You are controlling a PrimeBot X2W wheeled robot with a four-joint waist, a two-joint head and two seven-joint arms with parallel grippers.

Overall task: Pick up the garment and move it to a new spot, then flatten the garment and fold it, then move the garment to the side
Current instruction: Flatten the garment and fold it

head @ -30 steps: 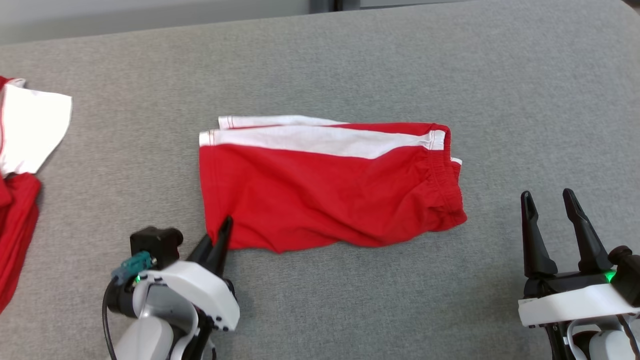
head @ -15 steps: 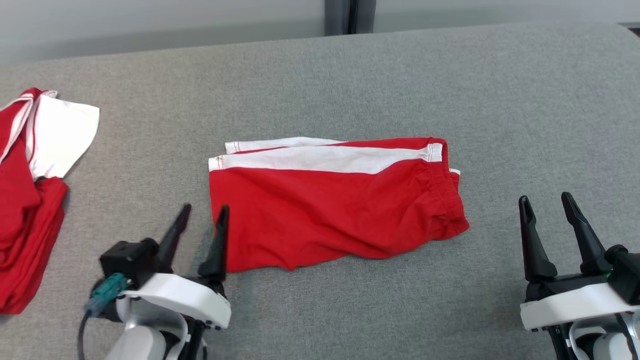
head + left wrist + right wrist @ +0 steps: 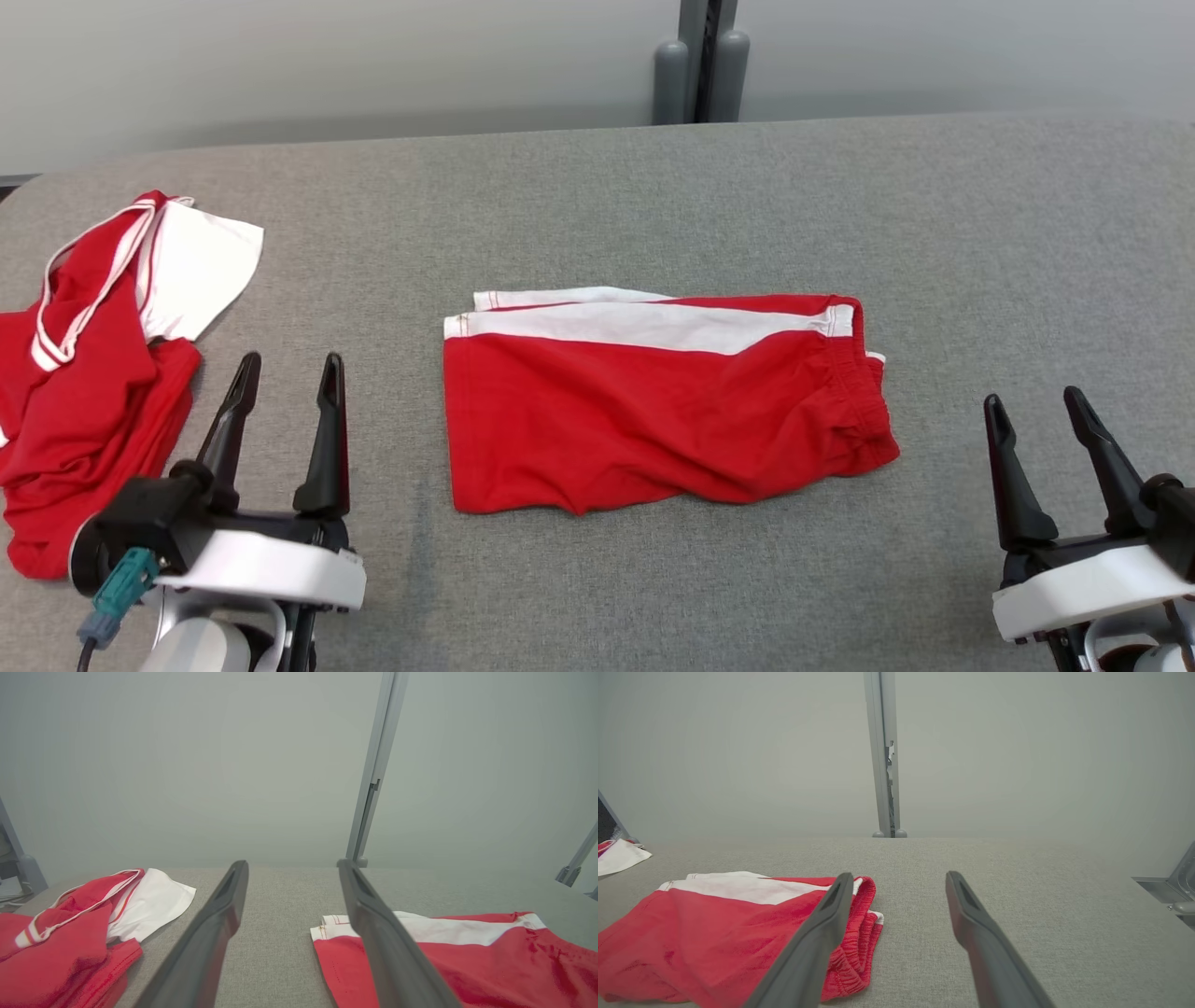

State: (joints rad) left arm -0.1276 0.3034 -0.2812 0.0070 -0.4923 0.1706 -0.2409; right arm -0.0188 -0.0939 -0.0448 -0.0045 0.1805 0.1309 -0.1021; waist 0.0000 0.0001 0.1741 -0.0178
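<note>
The red fabric shorts with a white side stripe and gathered elastic waistband (image 3: 653,411) lie in the middle of the grey cloth-covered worktop (image 3: 597,187), folded leg over leg, waistband towards the right edge and hems towards the left; the upper layer sits nearly square on the lower, a sliver of white hem showing behind it and soft wrinkles running along the near side; the fold looks done, so what remains is probably the move aside, perhaps towards the crumpled red-and-white garment (image 3: 93,373) by the left edge; the left pincer (image 3: 291,362) stands wide open and empty beside the hems, the right pincer (image 3: 1033,399) likewise spread and empty near the waistband; both sit by the near edge, clear of the cloth, seemingly to leave the fold undisturbed.
</note>
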